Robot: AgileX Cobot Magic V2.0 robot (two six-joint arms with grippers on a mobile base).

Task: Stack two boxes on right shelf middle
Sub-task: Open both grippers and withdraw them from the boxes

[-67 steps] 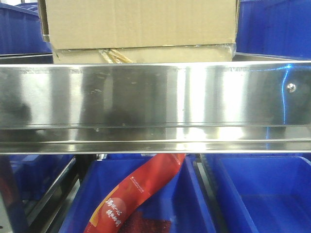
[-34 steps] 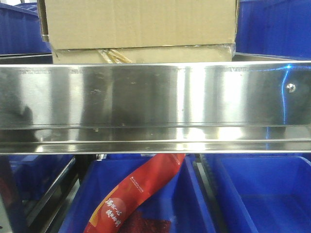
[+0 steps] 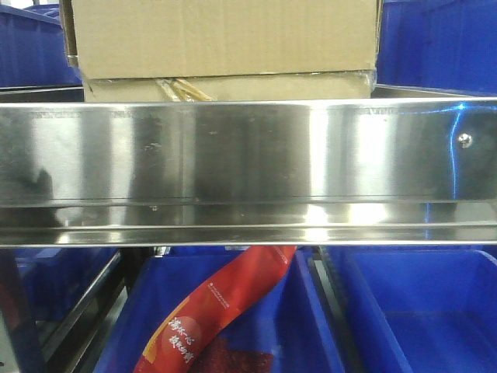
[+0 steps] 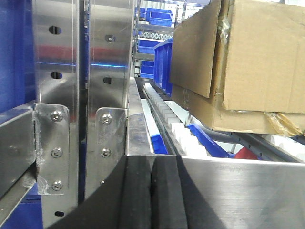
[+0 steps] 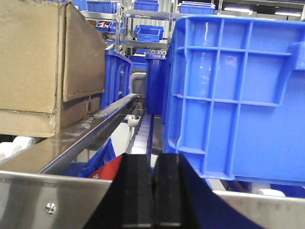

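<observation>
Nothing of substance has moved since the earlier front-facing frames: only the blurred reflections on the mirror-like stainless-steel shelf rail [image 3: 248, 155] have shifted a little, while the cardboard holds its place. The tall tan corrugated cardboard box [image 3: 225, 35] sits squarely on the flatter tan cardboard box with loose yellowish tape strips [image 3: 233, 87], and both rest on the shelf level just behind the rail, toward its left half. A bright blue plastic bin [image 5: 233, 95] stands on the same level beside the stack, toward the rail's right end, apart from it. Below the rail, a red printed packet [image 3: 217, 311] lies in a lower blue bin [image 3: 311, 326].

The left gripper [image 4: 151, 191] shows its black pads pressed together with nothing between them, hanging at the rail's near edge by the left upright. The right gripper [image 5: 153, 191] is likewise closed on nothing, at the rail's near edge between stack and bin.

By my reading, the stacking itself is finished and the step in hand is the retreat. The next move calls for drawing both arms straight back from the rail without brushing the stack's corners or the bin.
</observation>
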